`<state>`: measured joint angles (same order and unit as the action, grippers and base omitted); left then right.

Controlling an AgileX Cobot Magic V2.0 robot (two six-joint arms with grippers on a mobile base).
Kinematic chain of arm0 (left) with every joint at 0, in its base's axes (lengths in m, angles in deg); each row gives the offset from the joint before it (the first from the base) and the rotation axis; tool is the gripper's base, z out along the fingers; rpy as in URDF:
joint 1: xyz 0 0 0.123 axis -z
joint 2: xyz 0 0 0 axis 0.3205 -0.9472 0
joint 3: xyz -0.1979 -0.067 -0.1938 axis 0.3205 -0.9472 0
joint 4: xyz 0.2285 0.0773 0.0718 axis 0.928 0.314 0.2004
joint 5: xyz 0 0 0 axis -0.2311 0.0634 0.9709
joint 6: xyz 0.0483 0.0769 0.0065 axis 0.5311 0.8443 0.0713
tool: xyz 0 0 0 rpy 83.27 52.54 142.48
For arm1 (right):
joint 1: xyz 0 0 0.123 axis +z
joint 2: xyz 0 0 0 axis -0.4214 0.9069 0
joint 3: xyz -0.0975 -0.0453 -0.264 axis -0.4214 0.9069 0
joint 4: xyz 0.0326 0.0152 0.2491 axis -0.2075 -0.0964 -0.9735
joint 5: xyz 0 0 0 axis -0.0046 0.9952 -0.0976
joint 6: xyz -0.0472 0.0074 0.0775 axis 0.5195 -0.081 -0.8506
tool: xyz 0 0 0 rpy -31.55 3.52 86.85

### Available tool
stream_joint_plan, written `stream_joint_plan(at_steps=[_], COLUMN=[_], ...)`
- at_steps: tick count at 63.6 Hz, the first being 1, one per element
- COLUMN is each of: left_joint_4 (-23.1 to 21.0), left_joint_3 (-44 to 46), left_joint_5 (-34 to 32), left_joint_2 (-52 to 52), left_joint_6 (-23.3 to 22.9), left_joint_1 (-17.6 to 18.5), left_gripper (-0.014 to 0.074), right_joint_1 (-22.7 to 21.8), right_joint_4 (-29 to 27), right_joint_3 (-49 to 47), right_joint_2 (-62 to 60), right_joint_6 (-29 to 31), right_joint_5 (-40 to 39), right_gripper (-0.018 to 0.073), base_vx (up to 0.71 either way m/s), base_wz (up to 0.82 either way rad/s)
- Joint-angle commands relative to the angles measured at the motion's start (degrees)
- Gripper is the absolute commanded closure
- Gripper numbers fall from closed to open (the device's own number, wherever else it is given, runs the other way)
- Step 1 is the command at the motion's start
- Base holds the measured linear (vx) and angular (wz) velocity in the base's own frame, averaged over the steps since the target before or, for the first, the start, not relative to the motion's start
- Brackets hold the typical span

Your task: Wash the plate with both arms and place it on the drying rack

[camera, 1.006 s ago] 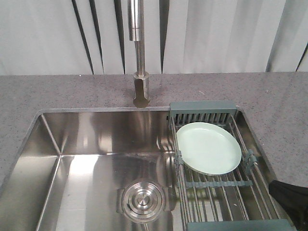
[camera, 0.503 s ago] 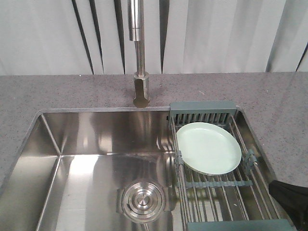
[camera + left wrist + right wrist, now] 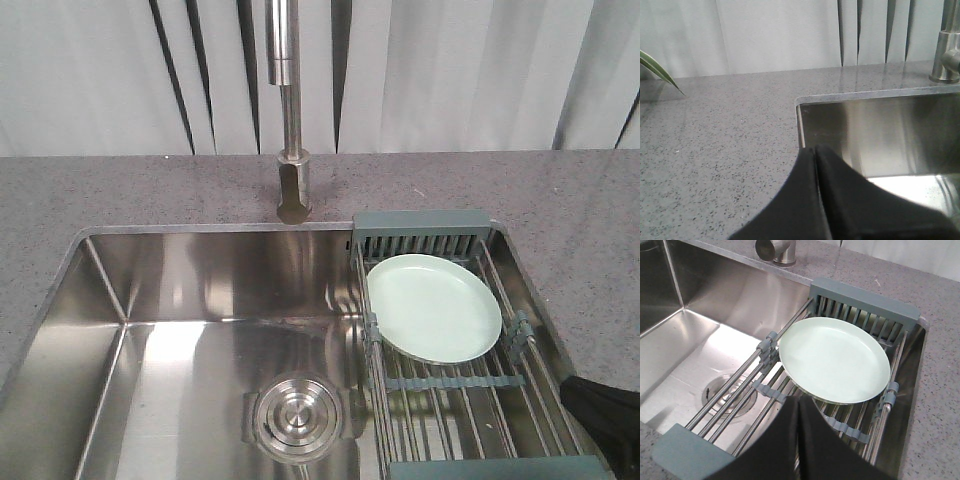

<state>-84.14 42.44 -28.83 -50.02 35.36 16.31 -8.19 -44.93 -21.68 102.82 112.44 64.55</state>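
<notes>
The pale mint-green plate (image 3: 434, 306) (image 3: 834, 359) lies flat on the drying rack (image 3: 455, 395) (image 3: 740, 390), which spans the right end of the sink. My right gripper (image 3: 798, 401) is shut with nothing held, hovering just short of the plate's near rim and apart from it. Only a black corner of the right arm (image 3: 605, 415) shows at the lower right of the front view. My left gripper (image 3: 813, 150) is shut and empty, above the left corner of the sink rim, far from the plate.
A steel sink basin (image 3: 200, 300) with a round drain (image 3: 295, 417) fills the middle. The tap (image 3: 290, 110) rises behind it from the grey speckled counter (image 3: 715, 150). White curtains hang at the back. A green leaf tip (image 3: 657, 72) pokes in at the far left.
The black part of the right arm at the lower right has barely moved. The plate and rack have not moved.
</notes>
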Motion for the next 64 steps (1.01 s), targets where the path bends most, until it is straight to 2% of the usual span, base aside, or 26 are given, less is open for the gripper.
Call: stream_joint_plan(at_steps=[1, 10, 16, 20, 31, 39, 45, 49, 64], left_joint_4=[-0.2, -0.2, -0.2, -0.2, -0.2, -0.2, -0.2, -0.2, -0.2], left_joint_3=[1.6, 1.6, 1.6, 1.6, 1.6, 1.6, 1.6, 1.6, 1.6], left_joint_5=[-4.2, -4.2, -4.2, -4.2, -4.2, -4.2, -4.2, -4.1, -3.8], left_joint_2=[0.9, 0.9, 0.9, 0.9, 0.9, 0.9, 0.9, 0.8, 0.8], left_joint_6=[-0.5, -0.5, -0.5, -0.5, -0.5, -0.5, -0.5, -0.5, -0.5], left_joint_1=[-0.1, -0.1, -0.1, -0.1, -0.1, -0.1, -0.1, -0.1, -0.1], left_gripper=[0.0603, 0.0603, 0.0603, 0.0603, 0.0603, 0.0603, 0.0603, 0.0603, 0.0603], right_joint_1=[-0.3, -0.3, -0.4, -0.6, -7.4, -11.5, -12.5, -12.8, -12.9], right_joint_4=[-1.0, -2.3, -2.2, -2.1, -1.1, 4.1, 11.5, 14.6, 16.5], right_joint_3=[2.2, 12.3, 17.3, 19.7, 19.7, 19.7, 19.7, 19.7, 19.7], right_joint_2=[-0.5, -3.0, -6.7, -9.3, -16.3, -23.2, -28.6, -28.1, -28.2], right_joint_6=[-0.2, -5.9, -10.3, -11.1, -10.3, -10.4, -11.6, -13.8, -19.2], right_joint_5=[-9.3, -25.8, -33.4, -36.0, -33.0, -29.8, -27.6, -27.8, -27.8], right_gripper=[0.0564, 0.0564, 0.0564, 0.0564, 0.0564, 0.0564, 0.0564, 0.0563, 0.0561], base_vx=[0.0, 0.0, 0.0, 0.0, 0.0, 0.0, 0.0, 0.0, 0.0], base_wz=[0.0, 0.0, 0.0, 0.0, 0.0, 0.0, 0.0, 0.0, 0.0])
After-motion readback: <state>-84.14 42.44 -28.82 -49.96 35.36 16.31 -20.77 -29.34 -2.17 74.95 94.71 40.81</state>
